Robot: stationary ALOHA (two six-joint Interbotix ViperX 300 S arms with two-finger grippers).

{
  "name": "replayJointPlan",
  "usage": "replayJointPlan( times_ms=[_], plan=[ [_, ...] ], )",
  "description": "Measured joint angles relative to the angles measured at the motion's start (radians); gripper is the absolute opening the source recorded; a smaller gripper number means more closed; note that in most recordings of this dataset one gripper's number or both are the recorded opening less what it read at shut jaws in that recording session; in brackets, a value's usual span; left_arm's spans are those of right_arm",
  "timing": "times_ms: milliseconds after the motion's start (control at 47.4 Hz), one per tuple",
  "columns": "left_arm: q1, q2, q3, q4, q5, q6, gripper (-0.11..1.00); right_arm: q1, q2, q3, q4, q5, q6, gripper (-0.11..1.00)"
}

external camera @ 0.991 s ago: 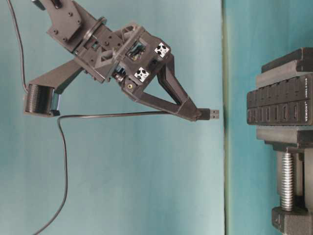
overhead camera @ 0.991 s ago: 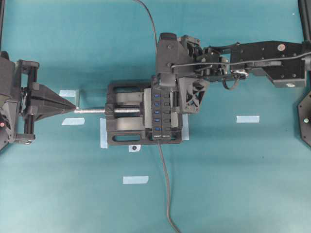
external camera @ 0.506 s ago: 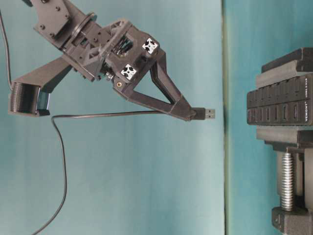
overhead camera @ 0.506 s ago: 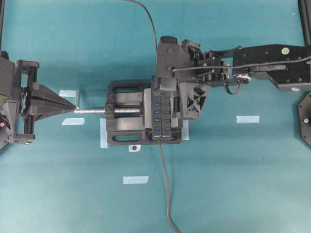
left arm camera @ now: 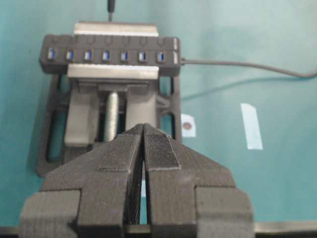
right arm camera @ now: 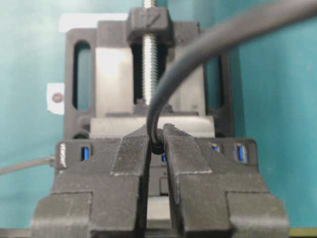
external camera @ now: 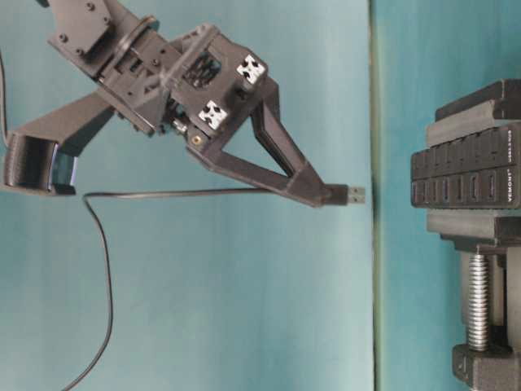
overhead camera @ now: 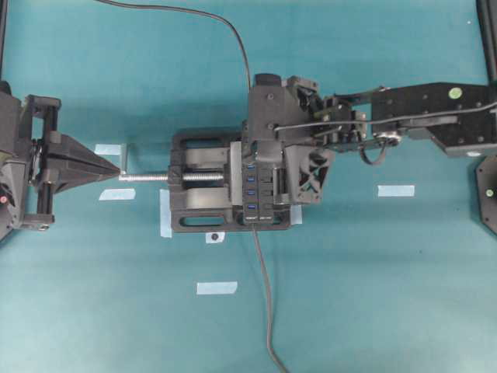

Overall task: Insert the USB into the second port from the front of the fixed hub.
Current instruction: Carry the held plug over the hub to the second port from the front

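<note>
Your bench (overhead camera: 93, 311) carries the black vise (overhead camera: 194, 194), taped down at the middle, with its silver screw (overhead camera: 151, 177) pointing toward your left gripper (left arm camera: 143, 130). That left gripper sits well apart from the work, its jaws pressed together on nothing, aimed at the screw end.

Clamped across the vise is the fixed hub (left arm camera: 109, 55), a narrow black strip with 7 blue ports in a row and its own cable (overhead camera: 264, 303) trailing off toward the front edge.

Your right gripper (external camera: 340, 195) hangs above the hub, pinching the USB (external camera: 355, 195) with the metal tip sticking out past the jaws and the USB's cable (external camera: 163, 194) looping away behind. In the table-level view the plug is clear of the hub, with open space between tip and ports.

You are in the alignment step: plug carried, not yet seated. From the right wrist view the jaws seem centred over a middle port, though they hide the slot beneath, so this is uncertain. Next you need to shift along the row toward the cable end until the tip is over port 2, keep the plug square to the slot, then descend straight.
</note>
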Motion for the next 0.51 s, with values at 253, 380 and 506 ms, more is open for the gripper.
replayJointPlan(
  times_ms=[253,380,506],
  plan=[
    [0.000,-0.002,0.000,0.002,0.000,0.000,0.00,0.025,0.034,0.002,-0.002,-0.034,0.028,0.08],
    [0.000,-0.002,0.000,0.000,0.000,0.000,0.00,0.035,0.044,0.009,-0.002,-0.051,0.032,0.08],
    [0.000,-0.003,0.000,0.002,0.000,0.000,0.00,0.041,0.049,0.014,-0.002,-0.052,0.046,0.08]
  ],
)
